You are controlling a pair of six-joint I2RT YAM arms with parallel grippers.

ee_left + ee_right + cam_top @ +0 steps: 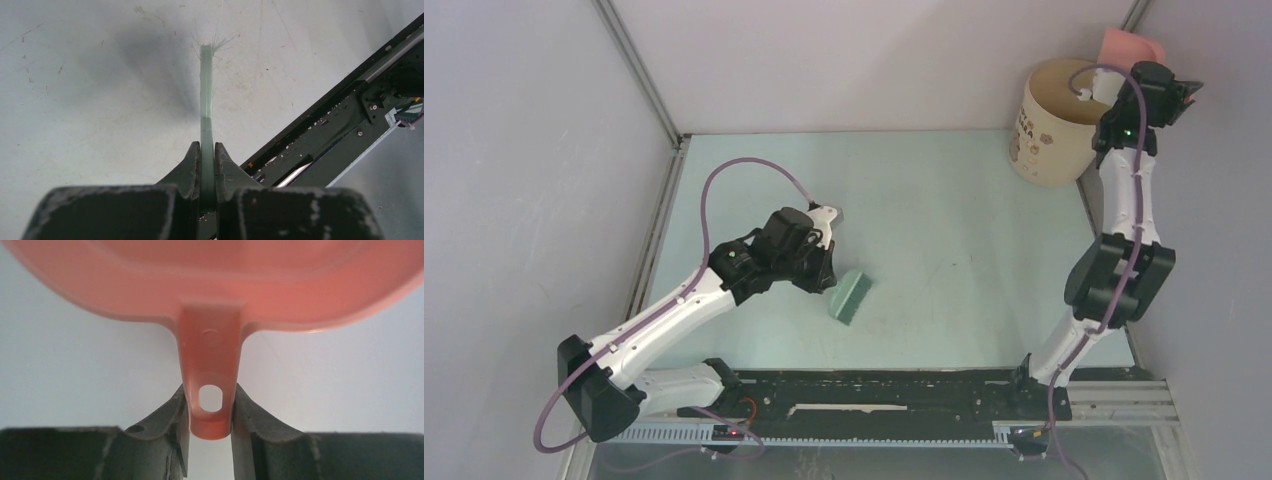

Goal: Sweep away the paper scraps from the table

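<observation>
so the left fingers (190,167) pinch the green brush (206,95) with its bristles above the tabletop (964,220), the right fingers (170,420) squeeze the handle (210,355) of the pink dustpan (210,285) up by the bucket (1049,140), probably to dump it, and no paper scraps show on the tabletop anywhere.

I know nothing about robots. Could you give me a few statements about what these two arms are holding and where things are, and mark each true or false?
1. The left gripper is shut on the green brush. True.
2. The right gripper holds nothing. False: it grips the handle of the pink dustpan.
3. The dustpan is held up at the cream bucket in the far right corner. True.
4. The brush is right beside the bucket. False: it is over the table's middle, well apart from the bucket.
5. Many paper scraps lie on the table. False: none show on it in the top view.
</observation>
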